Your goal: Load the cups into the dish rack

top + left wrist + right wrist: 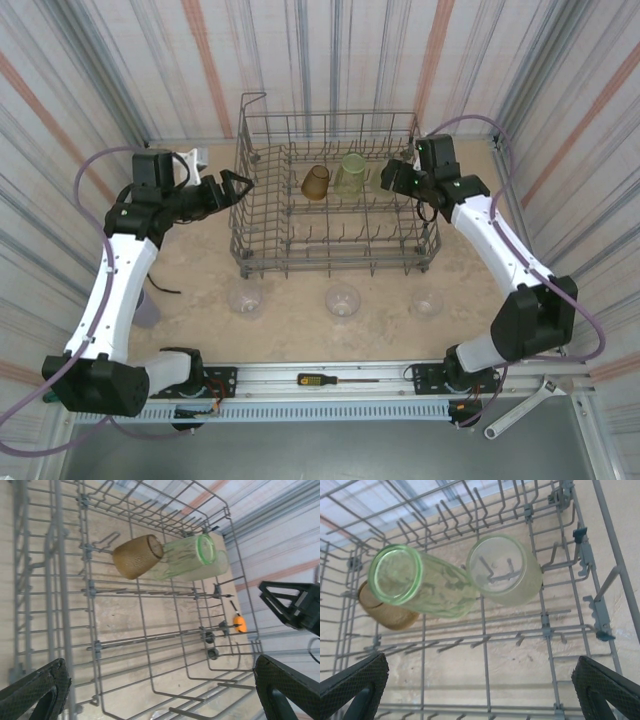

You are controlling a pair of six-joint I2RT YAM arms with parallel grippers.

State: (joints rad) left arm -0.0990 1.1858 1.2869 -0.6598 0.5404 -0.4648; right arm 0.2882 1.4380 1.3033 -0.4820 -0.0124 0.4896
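Note:
The grey wire dish rack [330, 262] stands mid-table. Inside it lie an amber cup [316, 182], a pale green cup [350, 174] and a yellowish-clear cup [505, 570], close together near the back. Three clear cups [245, 300] [343, 300] [425, 303] sit on the table in front of the rack. A lavender cup [147, 308] is partly hidden behind the left arm. My left gripper [240, 186] is open at the rack's left wall, empty. My right gripper [392, 178] is open over the rack's right part, just right of the cups, empty.
A screwdriver [330, 380] lies on the rail between the arm bases, and a wrench [520, 408] lies at the near right. A small orange object [240, 623] sits at the rack's right end. Striped walls close in the table on three sides.

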